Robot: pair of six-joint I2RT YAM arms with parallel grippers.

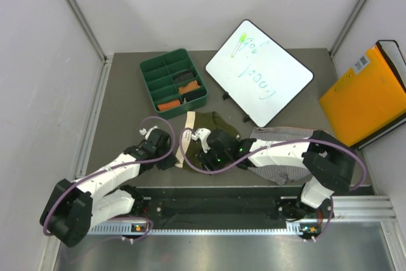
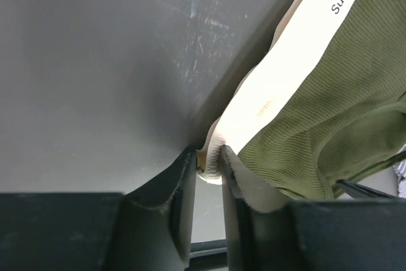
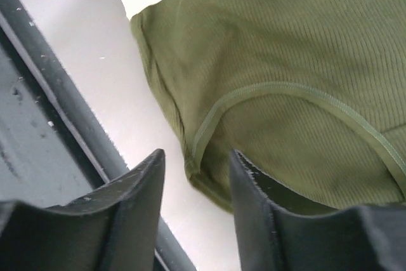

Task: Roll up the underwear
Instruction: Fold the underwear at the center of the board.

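The olive green underwear [image 1: 216, 124] with its cream waistband [image 1: 189, 122] lies flat at the table's middle, just beyond both grippers. My left gripper [image 1: 176, 158] is at its near left corner. In the left wrist view the gripper [image 2: 208, 154] is shut on the corner of the cream waistband [image 2: 285, 61]. My right gripper [image 1: 204, 157] is at the near hem. In the right wrist view the gripper [image 3: 196, 158] is open, its jaws either side of the olive cloth's [image 3: 285, 61] seamed edge. The grey-white striped underwear [image 1: 279, 171] lies partly under my right arm. No black speckled one shows.
A green divided tray [image 1: 150, 68] at the back left holds dark and orange rolled cloths. A whiteboard [image 1: 257, 71] stands behind the underwear. An orange folder [image 1: 365, 96] leans at the right wall. The metal rail [image 1: 222, 207] runs along the near edge.
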